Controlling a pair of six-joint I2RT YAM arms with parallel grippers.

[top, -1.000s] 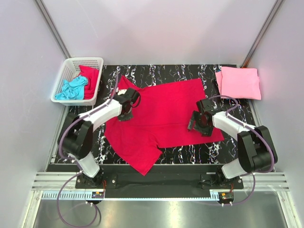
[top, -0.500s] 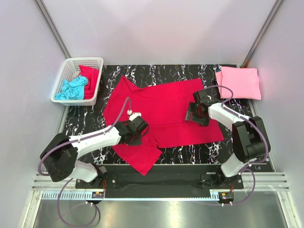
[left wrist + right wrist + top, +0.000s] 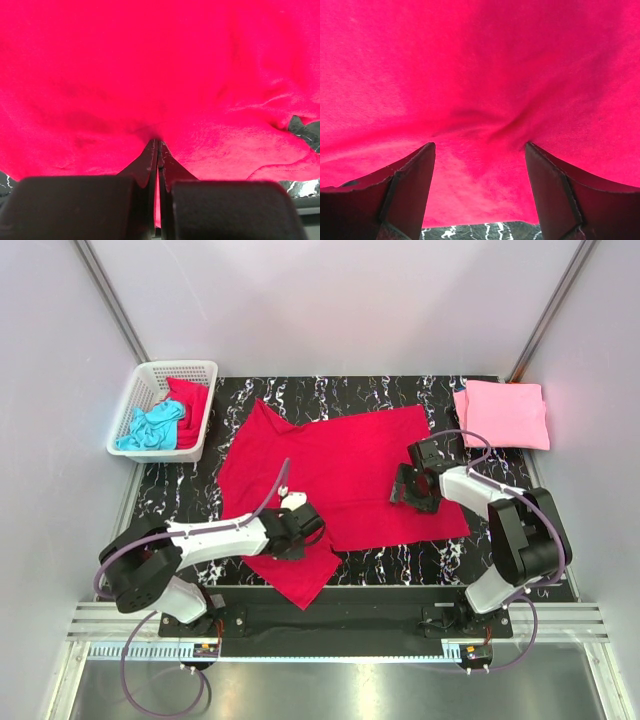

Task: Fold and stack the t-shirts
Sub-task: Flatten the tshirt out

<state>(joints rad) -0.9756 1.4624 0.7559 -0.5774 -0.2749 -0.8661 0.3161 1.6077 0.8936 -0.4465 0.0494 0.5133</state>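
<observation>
1. Since a second ago my left arm has swung from the far left part of the red shirt (image 3: 340,465) to its near left part. My right arm has barely shifted.
2. My left fingers (image 3: 150,160) are shut and hold nothing over the red cloth, close to where the near sleeve joins the body.
3. My right fingers (image 3: 410,190) stand wide and hold nothing. They are on the right part of the same shirt, with a wrinkle of cloth between them.
4. The shirt lies spread on the desk (image 3: 400,390), its long axis running left to right: collar far left, hem right. The cloth reaches away from both sets of fingers toward the far side, so I judge the fold goes that way.
5. A folded pink shirt (image 3: 502,412) waits at the far right, nearer my right arm.
6. More shirts sit in the basket (image 3: 140,390) at the far left.
</observation>
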